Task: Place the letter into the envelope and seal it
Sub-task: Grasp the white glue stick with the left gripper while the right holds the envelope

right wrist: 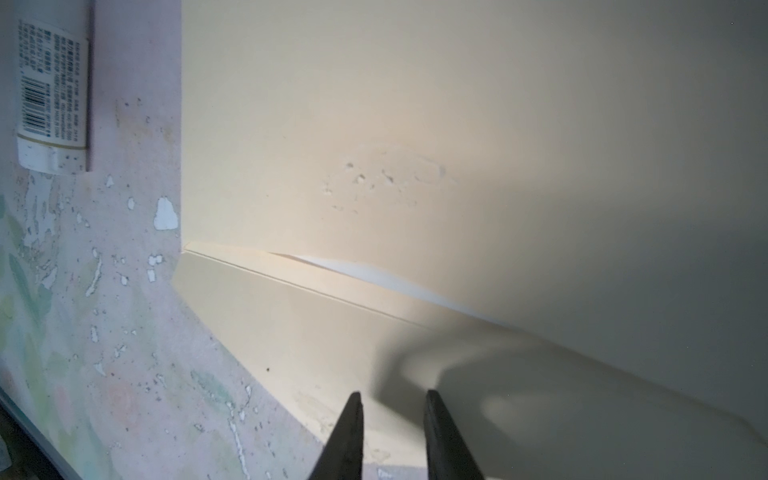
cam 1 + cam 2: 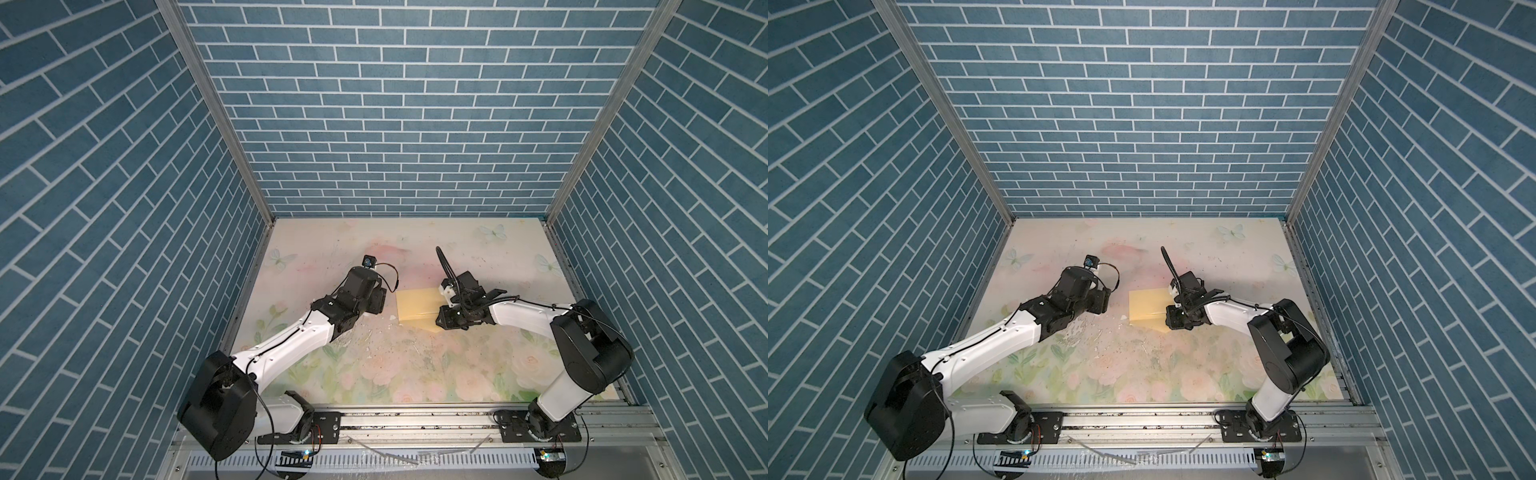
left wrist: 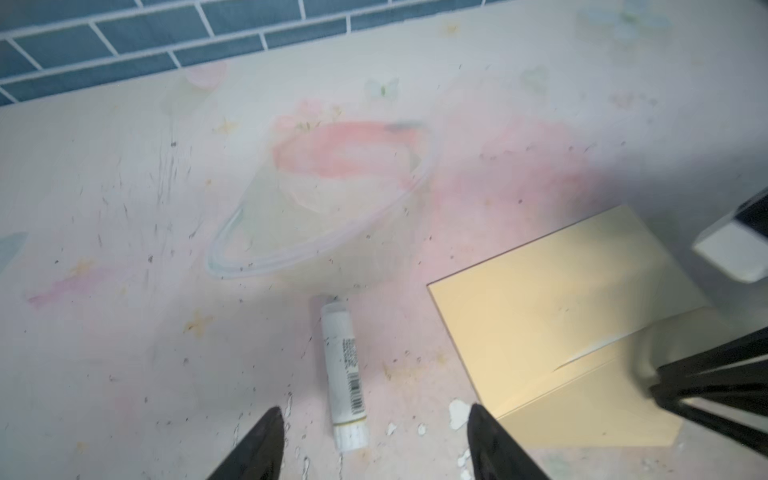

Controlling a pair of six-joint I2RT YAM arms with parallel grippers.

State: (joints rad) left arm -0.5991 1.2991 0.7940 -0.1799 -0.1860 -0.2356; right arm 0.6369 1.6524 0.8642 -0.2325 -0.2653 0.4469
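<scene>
1. Shows envelope point(image 2: 417, 305) lying flat mid-surface point(image 2: 415, 365), flap point(image 1: 332, 353) open twd near edge.
2. Has L gripper point(image 3: 374, 409) spread wide over glue stick point(image 3: 345, 374) lying near envelope's L end.
3. Has R gripper point(image 1: 392, 392) low over flap, fingers a narrow gap apart, nothing betw.

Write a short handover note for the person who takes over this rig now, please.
Left gripper: fingers open, over the glue stick, which lies loose on the table beside the envelope.
Right gripper: fingers slightly apart, empty, over the open flap.
Done: the letter seems inside; only a pale sliver shows at the mouth.
To do: fold the flap shut and press. Glue on the flap: cannot tell.
</scene>
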